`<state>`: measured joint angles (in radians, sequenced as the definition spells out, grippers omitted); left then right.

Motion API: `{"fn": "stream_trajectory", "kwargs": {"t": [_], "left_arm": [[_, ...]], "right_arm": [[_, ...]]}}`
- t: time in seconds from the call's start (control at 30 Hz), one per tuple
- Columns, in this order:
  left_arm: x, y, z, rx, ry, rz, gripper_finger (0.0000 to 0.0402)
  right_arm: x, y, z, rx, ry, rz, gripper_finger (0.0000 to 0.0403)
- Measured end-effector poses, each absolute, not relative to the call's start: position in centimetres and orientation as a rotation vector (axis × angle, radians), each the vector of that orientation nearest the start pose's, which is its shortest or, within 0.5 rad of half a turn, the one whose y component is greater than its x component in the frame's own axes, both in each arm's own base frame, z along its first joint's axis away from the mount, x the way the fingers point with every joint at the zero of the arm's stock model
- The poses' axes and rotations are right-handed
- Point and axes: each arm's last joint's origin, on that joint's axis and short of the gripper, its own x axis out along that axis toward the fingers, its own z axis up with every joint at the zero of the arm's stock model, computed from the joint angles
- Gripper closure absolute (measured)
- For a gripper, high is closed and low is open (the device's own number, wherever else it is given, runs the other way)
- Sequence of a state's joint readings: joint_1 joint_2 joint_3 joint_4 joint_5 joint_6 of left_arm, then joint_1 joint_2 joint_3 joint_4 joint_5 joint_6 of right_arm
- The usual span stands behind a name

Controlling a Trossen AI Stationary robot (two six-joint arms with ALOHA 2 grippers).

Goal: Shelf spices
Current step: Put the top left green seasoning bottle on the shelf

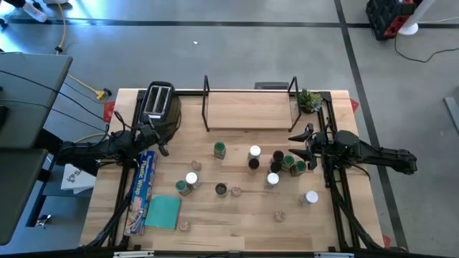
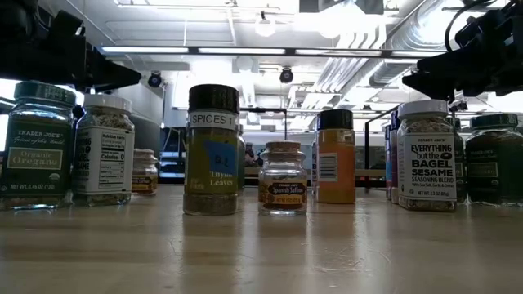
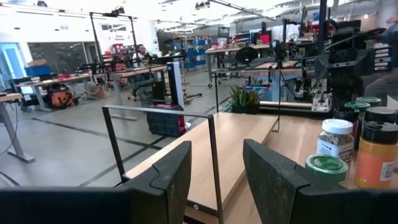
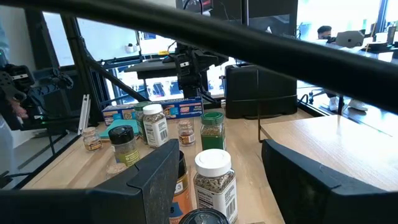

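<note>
The right gripper [image 1: 300, 147] is held open and empty just beside the right-hand cluster of jars [image 1: 287, 163], its fingers [image 4: 155, 180] seen parted with nothing between them; it is judged to be lined up for a first pick. The left gripper [image 1: 159, 141] is likewise held open and empty near the toaster [image 1: 159, 102], facing the shelf [image 1: 249, 110], and moving.

The jars are scattered upright across the middle and right of the table [image 1: 237, 229], none on the shelf, so the task is judged not yet begun. The shelf is set at the table's far edge, bare, well apart from most jars. A green-topped jar [image 1: 219, 150] stands nearest its front.

Further out, a plant [image 1: 310, 99] is placed at the shelf's right end, and a plastic wrap box [image 1: 141, 192] and teal pad [image 1: 163, 213] lie at the left. Beyond the light-wood table, a grey floor and a workshop with benches are seen
</note>
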<state>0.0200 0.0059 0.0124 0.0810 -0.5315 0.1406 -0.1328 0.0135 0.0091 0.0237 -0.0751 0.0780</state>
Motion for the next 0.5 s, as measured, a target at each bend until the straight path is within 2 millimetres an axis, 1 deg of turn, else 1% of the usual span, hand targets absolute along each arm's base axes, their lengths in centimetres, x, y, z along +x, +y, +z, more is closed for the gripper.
{"fn": "stream_trajectory", "kwargs": {"t": [0.07,0.1,0.17,0.23,0.33,0.43,0.5], "left_arm": [[9.3,1.6,17.6,0.101,-0.067,0.55,0.0259],[9.2,1.6,17.8,0.066,-0.099,0.544,0.0259],[9.1,1.5,18.9,-0.114,-0.256,0.484,0.0259],[8.8,1.4,20.5,-0.316,-0.411,0.395,0.0259],[8.6,1.5,22.6,-0.572,-0.523,0.365,0.0259],[8.9,1.5,25.7,-0.618,-0.561,0.343,0.0259],[9.9,1.4,28.0,-0.611,-0.535,0.328,0.0259]], "right_arm": [[9.7,-1.1,16.8,0.076,-0.021,-0.057,0.0179],[9.7,-1.1,16.8,0.076,-0.021,-0.057,0.0179],[9.7,-1.1,16.8,0.076,-0.021,-0.057,0.0179],[9.7,-1.1,16.8,0.076,-0.021,-0.057,0.0179],[9.7,-1.1,16.8,0.076,-0.021,-0.057,0.0179],[9.7,-1.1,16.8,0.076,-0.021,-0.057,0.0179],[9.7,-1.1,16.8,0.076,-0.021,-0.057,0.0179]]}}
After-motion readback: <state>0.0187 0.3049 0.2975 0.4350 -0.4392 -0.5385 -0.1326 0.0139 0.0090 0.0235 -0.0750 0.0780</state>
